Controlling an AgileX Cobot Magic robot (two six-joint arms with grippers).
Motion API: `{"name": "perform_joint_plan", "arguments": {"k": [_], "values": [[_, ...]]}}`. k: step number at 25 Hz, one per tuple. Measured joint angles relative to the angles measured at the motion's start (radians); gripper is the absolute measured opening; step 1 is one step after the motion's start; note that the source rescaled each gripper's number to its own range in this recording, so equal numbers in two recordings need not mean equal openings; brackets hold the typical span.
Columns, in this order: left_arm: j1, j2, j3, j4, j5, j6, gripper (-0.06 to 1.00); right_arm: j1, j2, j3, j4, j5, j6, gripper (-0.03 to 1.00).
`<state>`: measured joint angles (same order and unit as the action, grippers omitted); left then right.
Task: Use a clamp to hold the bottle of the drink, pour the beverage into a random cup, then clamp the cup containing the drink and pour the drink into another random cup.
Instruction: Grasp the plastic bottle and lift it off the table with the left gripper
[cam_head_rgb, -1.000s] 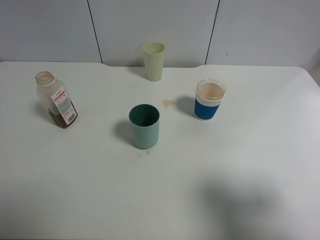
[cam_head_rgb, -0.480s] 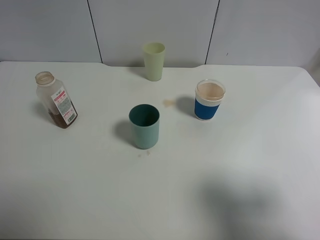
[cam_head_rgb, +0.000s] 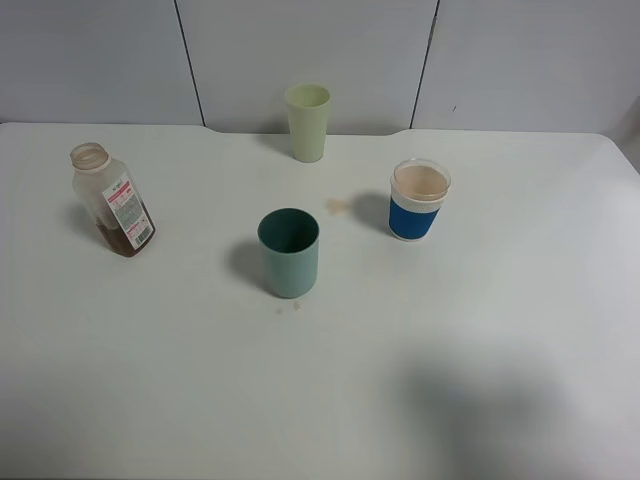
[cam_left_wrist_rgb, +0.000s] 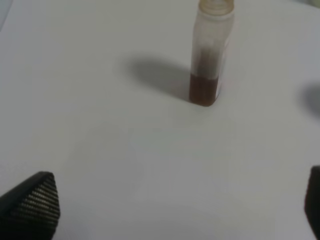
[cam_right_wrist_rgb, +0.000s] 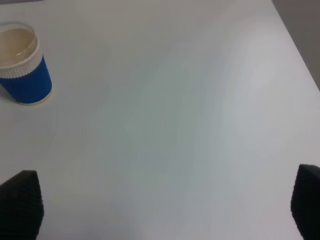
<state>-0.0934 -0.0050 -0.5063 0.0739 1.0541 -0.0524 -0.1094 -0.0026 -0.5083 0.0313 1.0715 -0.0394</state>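
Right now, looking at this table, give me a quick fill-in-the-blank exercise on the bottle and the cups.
The beverage left in the bottle is ___ in colour. The clear cup wears a ___ band. Counting the teal tumbler and the pale cup, the table holds ___ cups. Missing words: brown; blue; three.

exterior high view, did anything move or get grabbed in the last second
Nothing visibly changed. The bottle, the teal-green tumbler, the blue-banded cup and the pale yellow-green cup all stand where they were, untouched.
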Motion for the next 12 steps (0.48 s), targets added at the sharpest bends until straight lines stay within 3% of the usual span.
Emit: {"name": "perform_joint_plan", "arguments": {"k": [12], "values": [[0.000,0.000,0.000,0.000,0.000,0.000,1.00,0.000,0.000,0.000,0.000,0.000,0.000,0.99]]}}
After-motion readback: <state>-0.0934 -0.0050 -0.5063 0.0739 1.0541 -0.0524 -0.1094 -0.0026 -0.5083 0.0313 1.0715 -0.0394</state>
